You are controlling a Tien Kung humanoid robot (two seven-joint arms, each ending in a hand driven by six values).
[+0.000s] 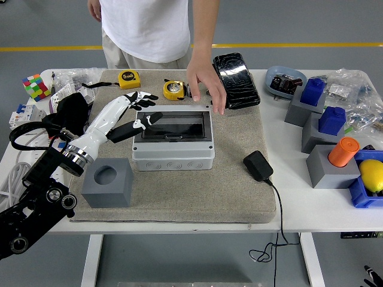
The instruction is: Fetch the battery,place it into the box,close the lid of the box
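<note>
The grey box (173, 149) stands in the middle of the beige mat (239, 191), its dark clear lid (173, 121) lying flat and shut. My left hand (136, 110) hovers at the box's far left corner, white with black fingers spread, holding nothing. A person's hand (206, 84) hangs open just beyond the box's far right corner, touching neither box nor lid. It covers the spot beside the yellow tape measure (173, 89), so only part of the battery shows there. I cannot see a battery through the lid.
A grey block with a hole (108, 182) sits left of the box. A black adapter (258, 165) with its cord lies to the right. A black pouch (235, 81), a second tape measure (127, 78), a colour cube (35, 86) and blue and grey blocks (323, 128) surround the mat.
</note>
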